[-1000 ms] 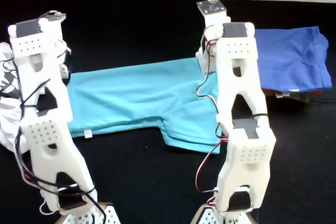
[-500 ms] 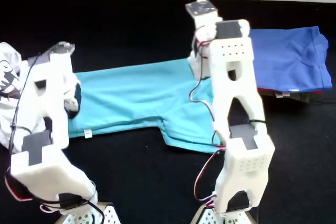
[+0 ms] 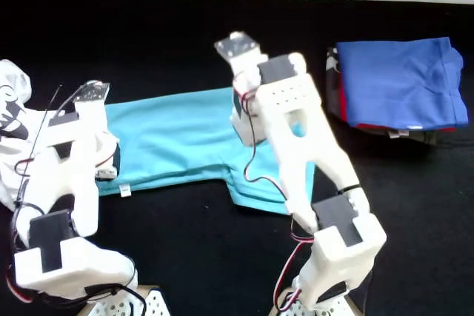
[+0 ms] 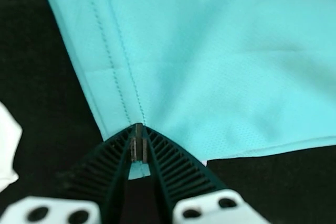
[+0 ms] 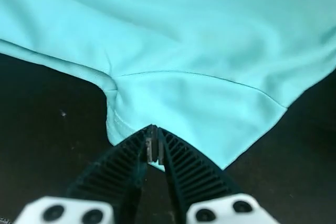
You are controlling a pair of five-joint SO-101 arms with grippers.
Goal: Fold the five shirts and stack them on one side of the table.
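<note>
The turquoise shirt (image 3: 178,142) lies spread across the middle of the black worktop (image 3: 185,257), its long side running from the left toward the centre and one sleeve poking toward the lower middle of the high view. The left claw (image 4: 139,149) is closed just over the shirt's stitched hem at its left end, with the ribbed jaws meeting and no fabric between them (a small white tag (image 3: 124,189) sits on the hem close by, at the cloth's lower left corner). The right claw (image 5: 153,149) is likewise closed and empty above the same shirt, over an edge of the cloth close to a curved seam. In the high view this arm leans in from the lower right over the shirt's body at the centre of the frame. A folded blue shirt (image 3: 400,83) rests at the upper right, well apart from the turquoise one, on top of a pile with a red edge (image 3: 370,125) showing beneath it. A crumpled white shirt (image 3: 11,109) lies at the left edge, just behind the left arm.
</note>
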